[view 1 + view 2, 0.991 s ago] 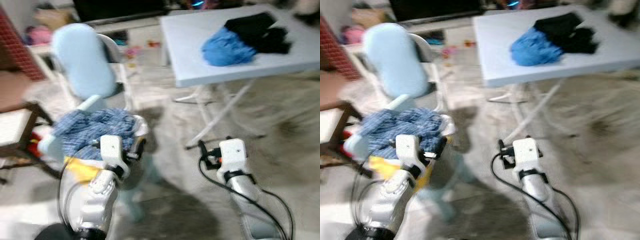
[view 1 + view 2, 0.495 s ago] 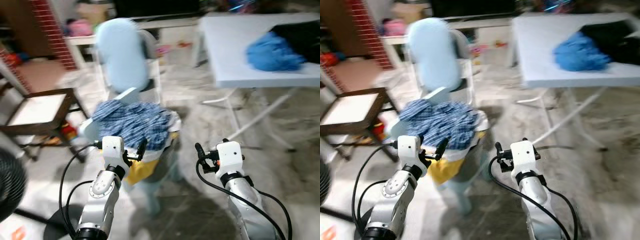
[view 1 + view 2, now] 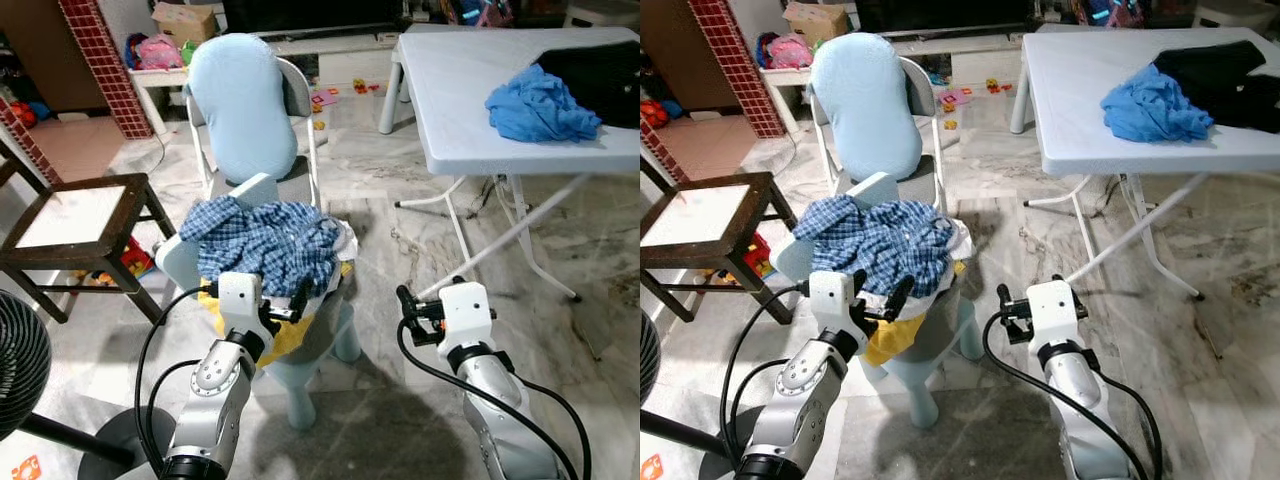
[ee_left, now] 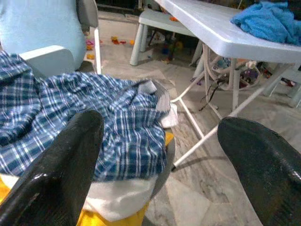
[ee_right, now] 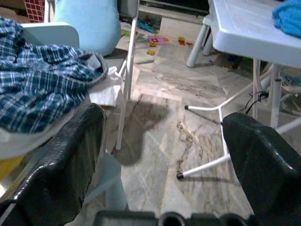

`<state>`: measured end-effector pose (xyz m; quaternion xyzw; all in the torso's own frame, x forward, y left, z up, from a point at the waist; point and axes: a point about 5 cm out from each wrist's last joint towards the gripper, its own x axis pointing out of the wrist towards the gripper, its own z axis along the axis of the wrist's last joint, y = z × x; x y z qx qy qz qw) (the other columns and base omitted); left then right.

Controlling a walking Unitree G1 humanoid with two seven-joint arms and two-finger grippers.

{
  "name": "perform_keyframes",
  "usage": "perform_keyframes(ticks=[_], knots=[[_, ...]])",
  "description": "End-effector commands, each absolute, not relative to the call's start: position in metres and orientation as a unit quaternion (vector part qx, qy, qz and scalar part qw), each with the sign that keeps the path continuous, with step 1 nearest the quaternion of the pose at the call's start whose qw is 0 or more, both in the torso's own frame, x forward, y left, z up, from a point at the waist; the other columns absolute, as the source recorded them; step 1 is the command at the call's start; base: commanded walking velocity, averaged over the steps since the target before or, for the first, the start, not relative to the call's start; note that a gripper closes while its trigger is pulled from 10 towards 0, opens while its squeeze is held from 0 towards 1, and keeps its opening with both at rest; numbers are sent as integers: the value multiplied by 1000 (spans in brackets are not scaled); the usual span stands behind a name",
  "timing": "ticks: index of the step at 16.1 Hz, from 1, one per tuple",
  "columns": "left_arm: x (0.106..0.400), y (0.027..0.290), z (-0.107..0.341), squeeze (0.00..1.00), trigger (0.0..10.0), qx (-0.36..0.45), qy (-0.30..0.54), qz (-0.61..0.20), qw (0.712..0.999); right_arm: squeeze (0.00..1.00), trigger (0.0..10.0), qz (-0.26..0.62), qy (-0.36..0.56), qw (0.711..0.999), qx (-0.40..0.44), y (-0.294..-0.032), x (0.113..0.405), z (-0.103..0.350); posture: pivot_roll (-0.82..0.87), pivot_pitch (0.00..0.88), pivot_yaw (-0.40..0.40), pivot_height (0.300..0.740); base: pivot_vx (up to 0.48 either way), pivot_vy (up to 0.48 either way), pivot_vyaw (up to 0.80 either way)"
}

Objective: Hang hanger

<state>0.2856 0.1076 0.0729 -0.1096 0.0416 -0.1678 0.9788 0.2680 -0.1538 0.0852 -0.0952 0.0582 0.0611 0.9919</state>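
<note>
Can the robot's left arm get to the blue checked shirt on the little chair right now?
Probably yes. The left tool is open and sits just in front of the blue plaid cloth shirt, heaped on the pale blue plastic chair. Nothing stands between them, so a short push forward should do.

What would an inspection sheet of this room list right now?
Surface: white folding table, marble floor.
Job's things: no hanger seen; plaid shirt heaped on a small pale blue chair.
Clutter: blue cloth and black garment on the table; toys on the floor.
Grippers: left gripper open near the shirt; right gripper open, empty.
Cables: black cables along both arms.
Surroundings: wooden chair, fan, folding chair with blue cushion.
</note>
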Motion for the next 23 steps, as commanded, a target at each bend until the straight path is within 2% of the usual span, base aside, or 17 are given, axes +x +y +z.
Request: perform_keyframes(ticks=[1, 13, 18, 21, 22, 23], knots=[[287, 111, 75, 0, 10000, -111, 35, -164, 980, 0, 10000, 70, 52, 992, -95, -149, 270, 87, -98, 46, 54, 740, 300, 0, 0], [284, 106, 73, 0, 10000, -117, 38, -168, 978, 0, 10000, 81, 49, 990, -104, -148, 268, 88, -104, 54, 43, 740, 372, 0, 116], [284, 108, 69, 0, 10000, -99, 50, -142, 984, 0, 10000, 90, 50, 989, -105, -146, 267, 88, -103, 60, 34, 740, 0, 0, 695], [284, 110, 65, 0, 10000, -85, 73, -130, 985, 0, 10000, 92, 51, 989, -105, -145, 267, 88, -101, 65, 30, 740, 0, 0, 0], [286, 107, 61, 0, 10000, -101, 111, -125, 981, 0, 10000, 93, 52, 989, -107, -145, 268, 88, -99, 65, 29, 740, 0, 0, 0], [286, 106, 62, 0, 10000, -112, 114, -128, 979, 0, 10000, 94, 52, 988, -107, -145, 268, 88, -96, 66, 29, 740, 0, 0, 0]])
